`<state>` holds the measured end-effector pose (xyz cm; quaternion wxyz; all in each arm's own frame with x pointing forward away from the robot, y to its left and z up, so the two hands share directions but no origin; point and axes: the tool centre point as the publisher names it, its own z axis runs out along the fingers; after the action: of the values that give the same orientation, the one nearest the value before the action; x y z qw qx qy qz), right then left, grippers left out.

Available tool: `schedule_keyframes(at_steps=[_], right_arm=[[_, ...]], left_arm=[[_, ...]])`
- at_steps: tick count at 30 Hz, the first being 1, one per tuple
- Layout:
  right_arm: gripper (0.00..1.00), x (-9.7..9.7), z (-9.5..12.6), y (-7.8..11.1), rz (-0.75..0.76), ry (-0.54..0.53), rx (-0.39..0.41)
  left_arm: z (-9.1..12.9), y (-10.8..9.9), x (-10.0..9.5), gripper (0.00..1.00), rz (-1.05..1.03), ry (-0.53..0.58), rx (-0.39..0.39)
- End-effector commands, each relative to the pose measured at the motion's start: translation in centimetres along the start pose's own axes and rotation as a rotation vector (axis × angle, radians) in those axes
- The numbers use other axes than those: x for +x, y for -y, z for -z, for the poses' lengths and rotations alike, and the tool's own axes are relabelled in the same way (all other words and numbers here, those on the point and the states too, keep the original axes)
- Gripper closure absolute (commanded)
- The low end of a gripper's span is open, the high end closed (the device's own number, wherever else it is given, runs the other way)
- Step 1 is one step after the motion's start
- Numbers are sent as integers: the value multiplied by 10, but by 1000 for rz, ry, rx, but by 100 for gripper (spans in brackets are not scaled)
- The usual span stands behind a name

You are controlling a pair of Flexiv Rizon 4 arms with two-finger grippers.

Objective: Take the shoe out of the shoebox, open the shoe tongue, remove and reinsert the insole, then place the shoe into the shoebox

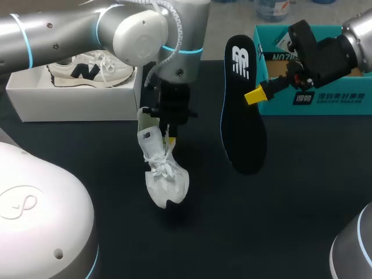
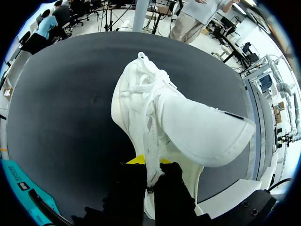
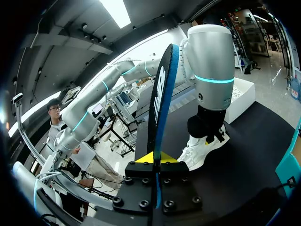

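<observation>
A white shoe (image 1: 165,174) hangs toe-down over the middle of the dark table, its toe touching or just above the surface. My left gripper (image 1: 170,135) is shut on the shoe's upper edge; in the left wrist view the shoe (image 2: 178,117) stretches ahead of the left gripper (image 2: 149,170), laces facing out. To the right, my right gripper (image 1: 254,95) is shut on a black insole (image 1: 241,122), held upright in the air. In the right wrist view the insole (image 3: 160,103) stands edge-on between the fingers of the right gripper (image 3: 155,159), with the shoe (image 3: 201,151) beyond it.
A white shoebox (image 1: 35,96) stands at the back left with a second white shoe (image 1: 87,71) inside. A teal box (image 1: 317,102) sits at the back right, behind my right arm. Dark table surface (image 1: 279,221) lies bare in front.
</observation>
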<state>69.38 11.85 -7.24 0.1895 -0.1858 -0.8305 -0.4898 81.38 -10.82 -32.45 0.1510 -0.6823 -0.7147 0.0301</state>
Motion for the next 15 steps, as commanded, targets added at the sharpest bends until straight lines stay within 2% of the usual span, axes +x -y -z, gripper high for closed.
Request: schedule_keyframes(at_steps=[1,5,15], right_arm=[[100,-1,-2,-1,-1,0,3],[100,-1,-2,-1,-1,0,3],[100,-1,-2,-1,-1,0,3]], left_arm=[[2,-4,-13,100,-306,-55,-16],[0,2,-19,100,-278,-4,-39],[-4,7,-37,100,-254,24,-55]])
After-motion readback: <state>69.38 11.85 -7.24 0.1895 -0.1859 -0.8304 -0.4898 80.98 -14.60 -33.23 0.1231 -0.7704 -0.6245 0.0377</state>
